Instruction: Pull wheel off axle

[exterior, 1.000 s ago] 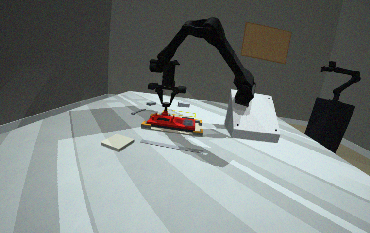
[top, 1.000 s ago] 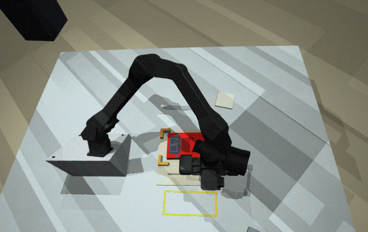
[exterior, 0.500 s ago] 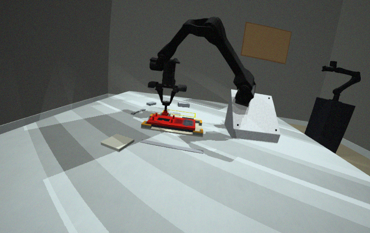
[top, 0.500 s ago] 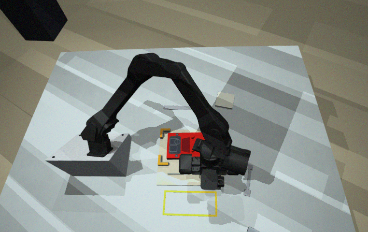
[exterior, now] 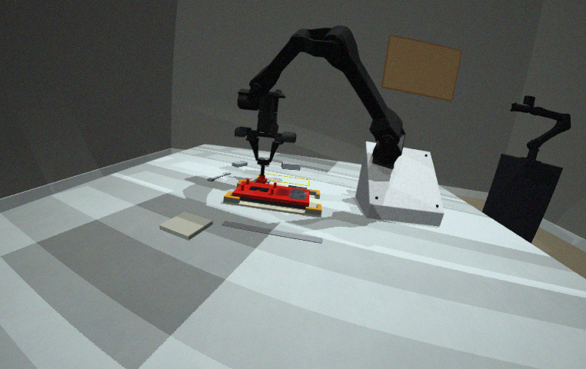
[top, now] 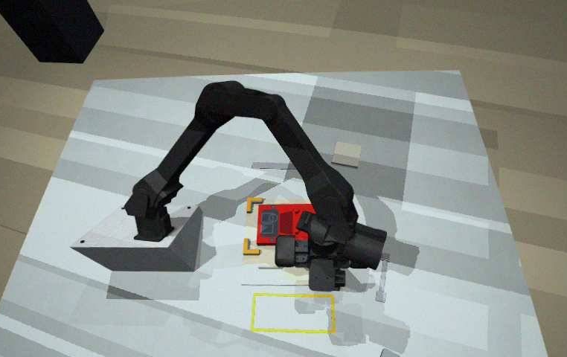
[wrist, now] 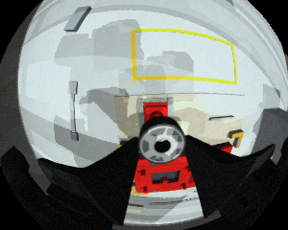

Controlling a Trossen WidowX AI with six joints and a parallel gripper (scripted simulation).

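Note:
My gripper [exterior: 263, 160] [wrist: 161, 141] is shut on the wheel [exterior: 263, 162] [wrist: 172, 144], a black tyre with a pale spoked rim. In the exterior view the wheel is raised above the red body [top: 286, 223] [exterior: 282, 201] [wrist: 145, 184], with the dark upright axle [exterior: 262, 170] showing below it. I cannot tell whether the axle's top is still inside the hub. In the top view the arm hides the fingertips and wheel. The marked area is a yellow rectangle [top: 332, 314] [wrist: 133, 55] on the table, beside the red body, with nothing standing in it.
Orange corner brackets [top: 245, 246] [exterior: 314, 210] [wrist: 236, 137] stand around the red body. A thin bar with wider ends [top: 383, 278] [wrist: 74, 112] and a grey block [exterior: 239, 163] [wrist: 78, 19] lie nearby. A beige tile [top: 346, 153] [exterior: 186, 224] lies on the body's other side.

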